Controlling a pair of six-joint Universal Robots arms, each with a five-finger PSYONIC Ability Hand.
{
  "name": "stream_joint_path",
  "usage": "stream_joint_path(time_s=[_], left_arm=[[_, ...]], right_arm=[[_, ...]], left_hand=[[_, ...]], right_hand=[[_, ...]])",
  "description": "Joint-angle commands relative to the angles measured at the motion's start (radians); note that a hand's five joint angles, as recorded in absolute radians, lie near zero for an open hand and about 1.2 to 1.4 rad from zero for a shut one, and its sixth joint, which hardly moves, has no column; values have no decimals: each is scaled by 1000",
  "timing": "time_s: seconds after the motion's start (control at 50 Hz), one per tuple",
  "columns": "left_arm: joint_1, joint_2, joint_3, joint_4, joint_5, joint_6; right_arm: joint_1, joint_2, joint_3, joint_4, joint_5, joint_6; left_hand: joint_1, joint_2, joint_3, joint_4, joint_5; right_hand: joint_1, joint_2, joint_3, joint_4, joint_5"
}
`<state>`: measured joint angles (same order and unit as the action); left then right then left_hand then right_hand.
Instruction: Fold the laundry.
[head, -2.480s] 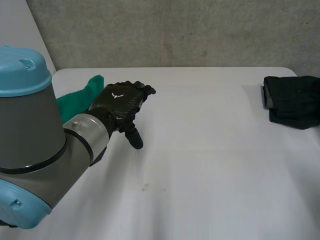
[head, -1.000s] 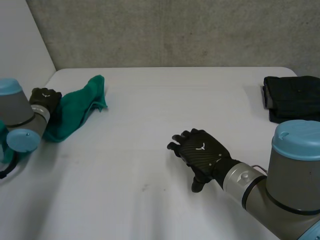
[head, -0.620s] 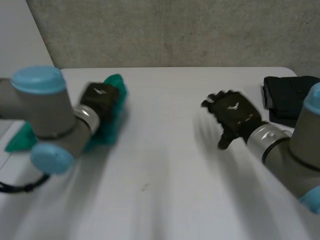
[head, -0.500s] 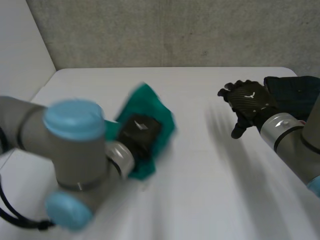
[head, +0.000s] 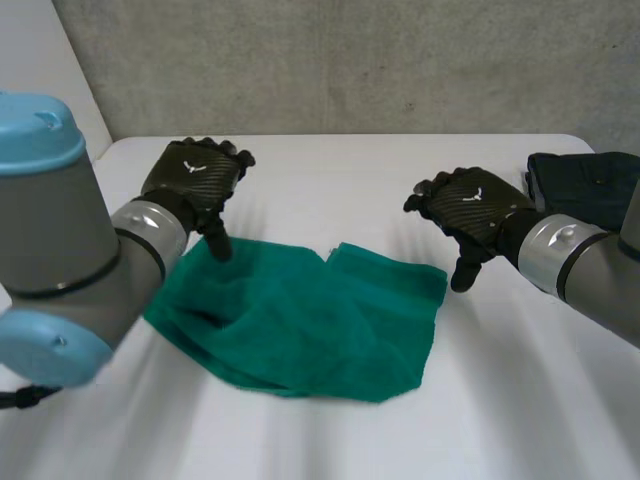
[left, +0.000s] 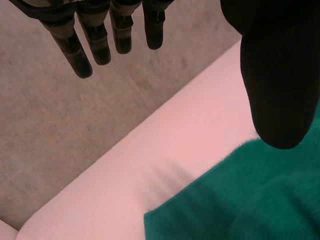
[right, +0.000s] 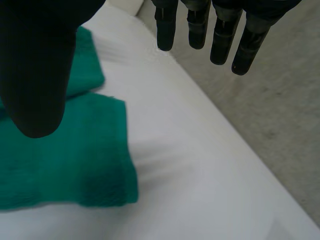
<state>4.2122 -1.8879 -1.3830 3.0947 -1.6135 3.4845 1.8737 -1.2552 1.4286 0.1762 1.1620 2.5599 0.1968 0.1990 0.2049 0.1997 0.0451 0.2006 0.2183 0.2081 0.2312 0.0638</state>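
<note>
Green cloth (head: 300, 320) lies rumpled and partly folded mid-surface on the table (head: 340, 180). Left hand (head: 195, 175) over its far left corner, fingers loosely spread, empty. Right hand (head: 470, 210) beside its far right corner, fingers spread, empty. Black folded garment (head: 585, 195) at right edge.

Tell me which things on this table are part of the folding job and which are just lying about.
Part of the job:
green towel, lying crumpled on the white table
left hand, open, over the towel's far left corner
right hand, open, beside the towel's far right corner

Lying about:
black cloth, already folded, at the table's right edge, apart from both hands
</note>
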Motion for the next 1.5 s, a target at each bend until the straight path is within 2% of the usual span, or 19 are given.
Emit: stream_joint_path(time_s=[0.02,0.18,0.32,0.4,0.42,0.46,0.56,0.64,0.72,0.8,0.88,1.08,1.16,1.18,1.26,1.3,1.4,1.46,1.5], left_arm=[[111,-148,65,-85,113,146],[163,-235,93,-131,112,168],[180,-318,114,-133,110,209],[187,-343,119,-133,109,246],[190,-344,122,-131,106,251],[189,-341,125,-131,98,251],[166,-323,127,-122,57,243],[135,-215,121,-116,30,238],[106,-94,107,-84,24,217],[83,56,70,-67,27,182],[55,190,24,-59,29,171],[-18,461,-113,-51,30,179],[-37,542,-159,-50,32,180],[-37,568,-172,-50,32,180],[-37,589,-195,-36,30,180],[-35,584,-202,-28,30,182],[-35,527,-206,-2,29,186],[-34,452,-197,19,27,198],[-31,391,-186,41,27,217]], right_arm=[[38,118,-128,184,-19,-20],[93,198,-159,200,13,-1],[114,195,-99,183,22,-7],[110,194,-77,166,30,-9],[108,194,-71,160,36,-9],[107,194,-68,152,47,-9],[101,192,-74,117,90,0],[101,191,-99,89,127,34],[98,203,-161,101,136,152],[98,229,-212,126,108,267],[98,244,-273,173,12,318],[114,422,-545,259,-57,315],[116,529,-666,341,-111,312],[120,565,-698,394,-160,310],[139,646,-773,549,-290,284],[140,672,-801,604,-324,264],[140,720,-881,781,-338,200],[140,728,-905,827,-346,177],[140,729,-921,836,-349,171]], left_hand=[[43,41,35,40,20],[99,97,91,96,76],[345,343,337,342,323],[647,645,639,644,624],[878,875,869,875,855],[1178,1175,1170,1175,1155],[1199,1197,1191,1197,1177],[1199,1197,1191,1197,1177],[1199,1197,1191,1197,1177],[1199,1197,1191,1197,1177],[1199,1197,1191,1197,1177],[1199,1197,1191,1197,1177],[1199,1197,1191,1197,1177],[1199,1197,1191,1197,1177],[1199,1197,1191,1197,1177],[1199,1197,1191,1197,1177],[1199,1197,1191,1197,1177],[1199,1197,1191,1197,1177],[1199,1197,1191,1197,1177]], right_hand=[[-26,-44,-34,-57,-64],[-26,-44,-34,-57,-64],[-26,-44,-34,-57,-64],[-26,-44,-34,-57,-64],[-26,-44,-34,-57,-64],[-26,-44,-34,-57,-64],[-26,-44,-34,-57,-64],[-26,-44,-34,-57,-64],[-26,-44,-34,-57,-64],[-26,-44,-34,-57,-64],[-26,-44,-34,-57,-64],[-26,-44,-34,-57,-64],[-26,-44,-34,-57,-64],[-26,-44,-34,-57,-64],[-26,-44,-34,-57,-64],[-26,-44,-34,-57,-64],[-26,-44,-34,-57,-64],[-26,-44,-34,-57,-64],[379,361,372,348,341]])
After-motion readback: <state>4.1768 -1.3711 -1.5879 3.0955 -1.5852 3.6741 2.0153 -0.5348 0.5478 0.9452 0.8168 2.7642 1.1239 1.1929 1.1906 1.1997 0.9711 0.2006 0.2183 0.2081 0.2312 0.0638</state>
